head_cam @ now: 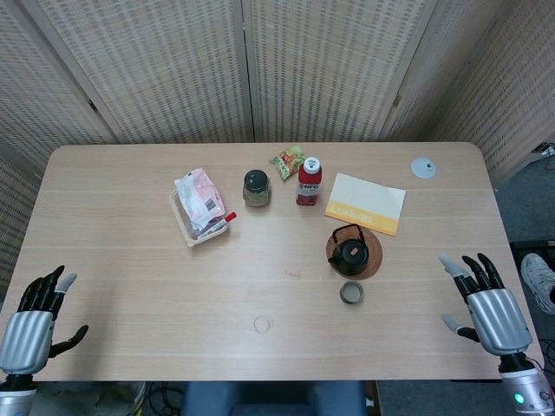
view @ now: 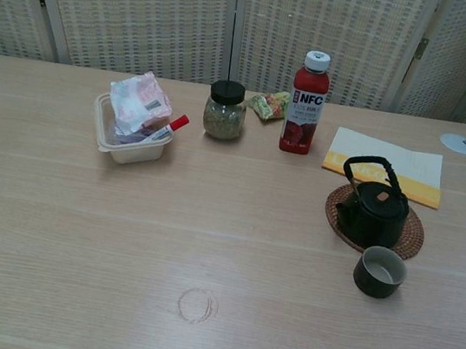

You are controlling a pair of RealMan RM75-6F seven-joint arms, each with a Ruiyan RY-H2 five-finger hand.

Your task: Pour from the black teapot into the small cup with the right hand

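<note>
step one, not begun: right hand (head_cam: pixel 486 299) empty, fingers wide, w/ black teapot (head_cam: pixel 351 251) on its mat at its 10 o'clock, small cup (head_cam: pixel 351 292) just beside at teapot's 6. next: reach for handle.

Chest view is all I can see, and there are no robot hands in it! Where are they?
Observer: The head view shows both. The right hand is at the table's near right edge, fingers spread, holding nothing.
Operator: Is it touching the black teapot?
Observer: No. The black teapot sits on its round mat, well apart from that hand, with bare table between.
Operator: And the other hand?
Observer: The left hand is at the near left corner, open too, far from the small cup.
</note>
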